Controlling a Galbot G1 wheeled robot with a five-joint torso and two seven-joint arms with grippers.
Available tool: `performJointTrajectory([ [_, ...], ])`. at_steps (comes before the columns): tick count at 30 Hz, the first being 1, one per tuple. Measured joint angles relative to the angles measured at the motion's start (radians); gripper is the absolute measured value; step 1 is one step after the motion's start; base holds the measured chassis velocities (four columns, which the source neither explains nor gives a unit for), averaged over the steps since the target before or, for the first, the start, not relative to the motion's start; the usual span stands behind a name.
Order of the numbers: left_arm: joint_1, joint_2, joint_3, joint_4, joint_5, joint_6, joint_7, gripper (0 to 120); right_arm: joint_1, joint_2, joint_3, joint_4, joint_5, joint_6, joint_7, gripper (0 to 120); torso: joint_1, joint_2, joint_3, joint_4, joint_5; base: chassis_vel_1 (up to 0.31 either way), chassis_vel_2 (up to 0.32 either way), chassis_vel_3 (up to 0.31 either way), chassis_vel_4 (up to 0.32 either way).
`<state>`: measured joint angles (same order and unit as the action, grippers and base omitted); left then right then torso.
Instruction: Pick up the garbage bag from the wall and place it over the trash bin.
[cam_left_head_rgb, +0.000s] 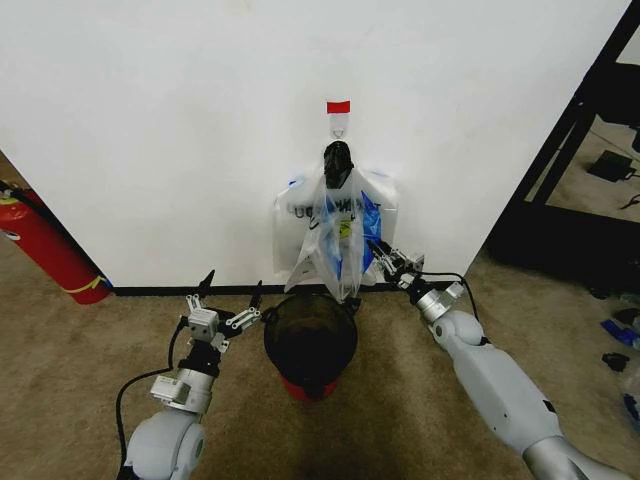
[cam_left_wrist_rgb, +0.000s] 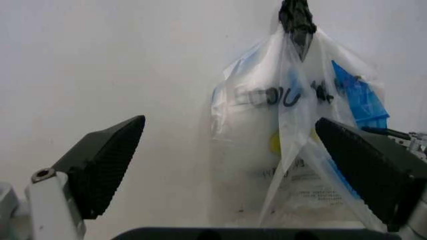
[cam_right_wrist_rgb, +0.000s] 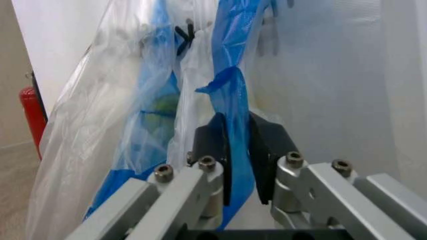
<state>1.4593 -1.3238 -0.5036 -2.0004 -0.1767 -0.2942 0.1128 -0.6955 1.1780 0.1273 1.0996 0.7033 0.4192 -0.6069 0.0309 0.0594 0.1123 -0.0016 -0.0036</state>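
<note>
Clear plastic bags hang bunched under a black clip (cam_left_head_rgb: 338, 160) on the white wall (cam_left_head_rgb: 180, 130), below a hook with red tape (cam_left_head_rgb: 338, 107). One garbage bag (cam_left_head_rgb: 342, 250) with blue edge strips hangs in front of the bunch, down to the bin. My right gripper (cam_left_head_rgb: 384, 256) is closing on a blue strip of the garbage bag (cam_right_wrist_rgb: 233, 100), with the plastic between its black fingers (cam_right_wrist_rgb: 215, 150). The black trash bin (cam_left_head_rgb: 310, 340) with a red base stands on the carpet under the bags. My left gripper (cam_left_head_rgb: 229, 297) is open, beside the bin's left rim, facing the bags (cam_left_wrist_rgb: 293, 140).
A red fire extinguisher (cam_left_head_rgb: 50, 248) leans against the wall at the left. A black frame (cam_left_head_rgb: 565, 140) stands at the right, with cables and small items on the floor behind it. Bare carpet surrounds the bin. The bin's rim (cam_left_wrist_rgb: 253, 234) lies just to the right of the left gripper.
</note>
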Motion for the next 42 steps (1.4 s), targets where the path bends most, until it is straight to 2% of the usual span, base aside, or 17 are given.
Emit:
performJointTrajectory([
  [5,0.002,-0.001,-0.002,0.000,0.002,0.000,0.000,100,-0.013,-0.008,0.007,0.047,0.025,0.004,-0.001,0,0.000,0.000,0.000,0.0003,-0.0001,0.000,0.000,0.000,0.000],
  [14,-0.022,0.015,0.018,0.013,0.003,0.000,0.001,100,-0.090,-0.048,0.031,0.179,0.141,0.003,-0.001,0,0.000,0.000,0.000,0.0000,0.0000,0.000,0.000,0.000,0.000],
  [20,-0.088,0.034,0.102,0.041,-0.030,-0.030,0.038,100,-0.163,-0.085,0.040,0.297,0.243,-0.003,0.030,0,0.000,0.000,0.000,0.0000,0.0000,0.000,0.000,0.000,0.000],
  [25,-0.230,0.067,0.228,0.103,-0.063,-0.022,0.063,100,-0.225,-0.106,0.041,0.379,0.313,-0.007,0.087,0,0.000,0.000,0.000,0.0001,0.0002,0.000,0.000,0.000,0.000],
  [28,-0.356,0.092,0.354,0.147,-0.063,0.029,0.023,100,-0.244,-0.111,0.046,0.402,0.343,-0.016,0.104,0,0.000,0.000,0.000,-0.0001,0.0000,0.000,0.000,0.000,0.000],
  [30,-0.384,0.097,0.385,0.155,-0.068,0.044,0.013,100,-0.247,-0.111,0.048,0.403,0.345,-0.017,0.105,0,0.000,0.000,0.000,-0.0002,0.0000,0.000,0.000,0.000,0.000],
  [33,-0.507,0.121,0.530,0.178,-0.127,0.141,-0.048,100,-0.253,-0.102,0.055,0.398,0.344,-0.016,0.107,0,0.000,0.000,0.000,-0.0004,0.0000,0.000,0.000,0.000,0.000],
  [34,-0.549,0.132,0.581,0.182,-0.152,0.198,-0.072,100,-0.255,-0.094,0.058,0.393,0.341,-0.015,0.107,0,0.000,0.000,0.000,-0.0001,0.0002,0.000,0.000,0.000,0.000],
  [37,-0.630,0.143,0.670,0.214,-0.149,0.320,-0.141,100,-0.258,-0.085,0.062,0.389,0.334,-0.011,0.107,0,0.000,0.000,0.000,0.0003,0.0001,0.000,0.000,0.000,0.000],
  [38,-0.630,0.143,0.670,0.214,-0.149,0.320,-0.141,100,-0.258,-0.085,0.062,0.389,0.334,-0.011,0.107,0,0.000,0.000,0.000,0.0003,0.0001,0.000,0.000,0.000,0.000],
  [41,-0.682,0.144,0.723,0.246,-0.107,0.413,-0.211,100,-0.260,-0.081,0.063,0.389,0.329,-0.008,0.107,0,0.000,0.000,0.000,0.0000,0.0002,0.000,0.000,0.000,0.000],
  [42,-0.687,0.144,0.727,0.248,-0.103,0.422,-0.216,100,-0.260,-0.081,0.063,0.389,0.328,-0.008,0.107,0,0.000,0.000,0.000,0.0000,0.0002,0.000,0.000,0.000,0.000],
])
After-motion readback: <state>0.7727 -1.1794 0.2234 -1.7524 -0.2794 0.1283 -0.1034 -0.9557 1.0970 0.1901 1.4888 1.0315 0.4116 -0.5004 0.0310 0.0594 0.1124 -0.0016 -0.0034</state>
